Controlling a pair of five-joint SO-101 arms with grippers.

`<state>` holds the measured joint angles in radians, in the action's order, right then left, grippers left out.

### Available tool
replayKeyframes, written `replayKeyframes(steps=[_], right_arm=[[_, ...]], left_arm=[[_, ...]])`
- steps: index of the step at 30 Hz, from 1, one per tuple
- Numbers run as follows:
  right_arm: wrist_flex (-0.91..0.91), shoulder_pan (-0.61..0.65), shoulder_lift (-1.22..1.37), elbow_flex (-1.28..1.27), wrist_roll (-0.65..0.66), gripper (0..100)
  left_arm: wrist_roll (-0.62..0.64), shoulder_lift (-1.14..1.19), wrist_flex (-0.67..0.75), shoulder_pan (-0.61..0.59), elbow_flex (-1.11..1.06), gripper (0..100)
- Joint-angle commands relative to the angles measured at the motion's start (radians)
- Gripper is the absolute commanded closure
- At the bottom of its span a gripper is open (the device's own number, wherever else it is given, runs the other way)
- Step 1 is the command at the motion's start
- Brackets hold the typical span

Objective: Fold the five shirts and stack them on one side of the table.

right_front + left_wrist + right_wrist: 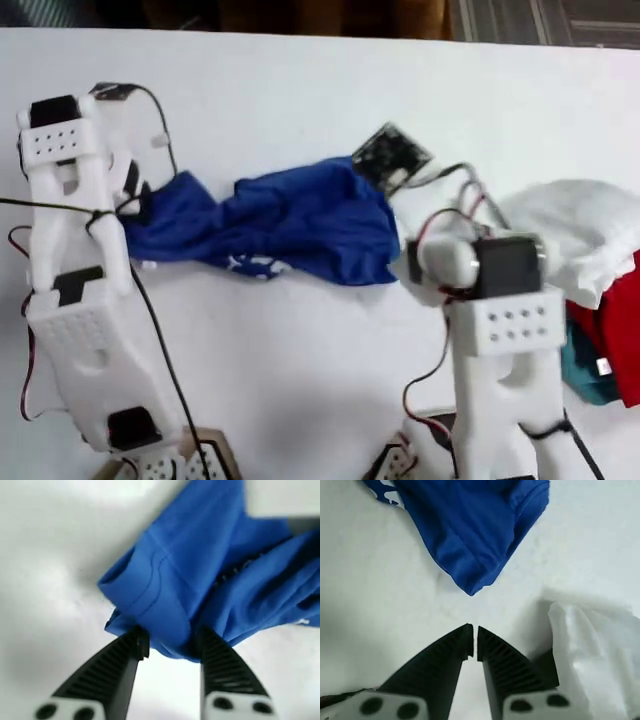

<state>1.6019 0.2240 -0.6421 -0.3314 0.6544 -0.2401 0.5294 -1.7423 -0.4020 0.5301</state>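
A crumpled blue shirt (290,220) lies stretched across the middle of the white table (300,360). My left gripper (172,642) is at its left end, near a sleeve, with a bunch of the blue shirt (200,570) pinched between the fingers (130,655). In the high view, the left gripper (135,205) meets the shirt's narrow, pulled end. My right gripper (474,640) is shut and holds nothing, a short way off the blue shirt's (470,525) right corner. A white shirt (595,650) lies right beside it.
At the right edge, the white shirt (570,235) is piled over a red shirt (615,330) and a teal one (585,370). The right arm (500,330) stands between the blue shirt and that pile. Cables trail from both arms.
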Motion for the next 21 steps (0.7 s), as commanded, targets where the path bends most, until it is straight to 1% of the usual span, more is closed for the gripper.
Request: replayKeyframes(steps=[1,3,6,8,11,13,21], right_arm=[[-0.147,0.054,0.05,-0.101,0.003,97.8],[-0.197,0.077,0.137,-0.124,0.005,97.7],[-0.219,0.102,0.305,-0.098,0.009,97.4],[-0.214,0.108,0.418,-0.051,0.009,93.7],[-0.186,0.108,0.572,0.057,0.011,85.2],[-0.179,0.104,0.661,0.123,0.011,82.1],[-0.179,0.104,0.929,0.279,0.003,82.9]], left_arm=[[0.051,-0.064,0.028,-0.008,-0.002,81],[0.054,-0.061,0.031,-0.006,-0.002,81],[0.054,-0.061,0.031,-0.005,-0.002,81],[0.051,-0.061,0.038,-0.006,-0.002,81],[0.049,-0.061,0.044,-0.008,-0.002,81],[0.049,-0.061,0.049,-0.006,-0.002,81],[0.048,-0.06,0.066,-0.006,-0.004,81]])
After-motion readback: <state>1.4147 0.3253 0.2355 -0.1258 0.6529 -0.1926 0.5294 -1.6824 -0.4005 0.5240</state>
